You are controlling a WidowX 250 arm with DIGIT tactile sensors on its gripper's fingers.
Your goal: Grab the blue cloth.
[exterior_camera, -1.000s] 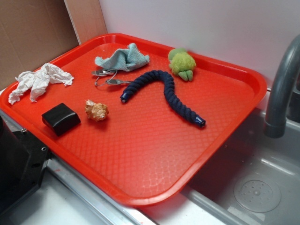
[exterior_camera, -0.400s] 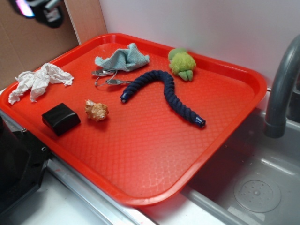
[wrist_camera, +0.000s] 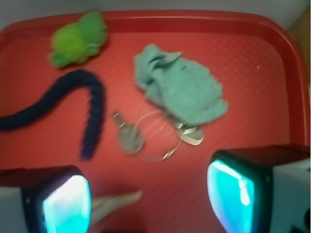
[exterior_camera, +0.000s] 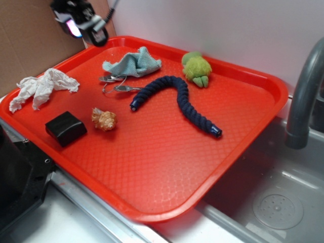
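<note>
Wrist view: gripper (wrist_camera: 148,199) wide open, empty — keys (wrist_camera: 146,138) touch the blue cloth (wrist_camera: 182,90), rope (wrist_camera: 92,114) beside.

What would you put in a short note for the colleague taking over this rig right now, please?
Hand: open, empty, up in the air over the tray's far left corner, fingers apart.
Blue cloth: crumpled on the red tray near its far edge, untouched. Metal keys on a ring lie right against its near side; the navy rope and green plush are to its right.
Done: only the approach.
Left: descend over the cloth, close on it, lift. Probably best to pinch clear of the keys.
</note>
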